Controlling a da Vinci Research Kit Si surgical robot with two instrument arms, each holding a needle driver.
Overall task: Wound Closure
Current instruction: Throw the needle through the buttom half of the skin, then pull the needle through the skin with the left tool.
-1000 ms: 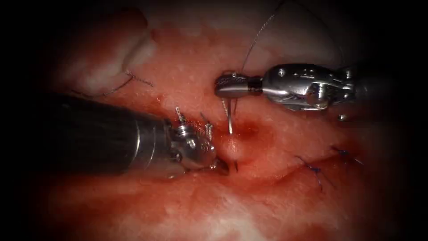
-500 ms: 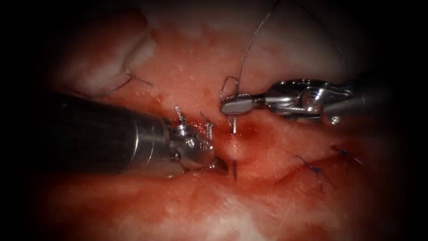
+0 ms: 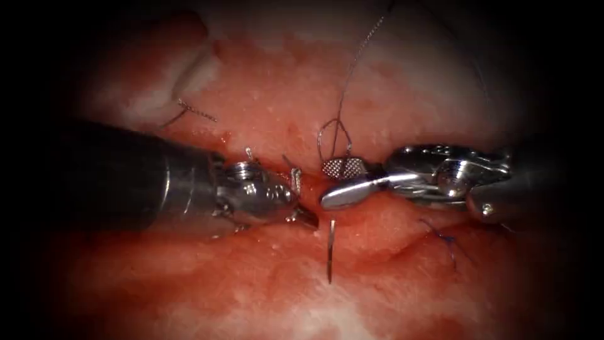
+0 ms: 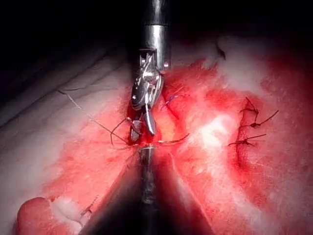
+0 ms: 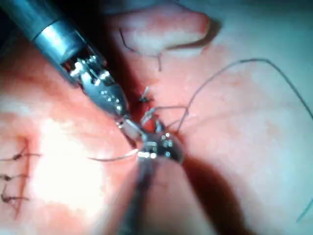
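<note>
The needle stands partly in the tissue, its bared end poking out toward the viewer just below the cut; behind it the left tool, jaws clenched, presses its tip on the tissue beside the needle, whether it grips any I cannot tell; the right tool has its jaws released, holding nothing; the thread loops and runs off farthest back.
</note>
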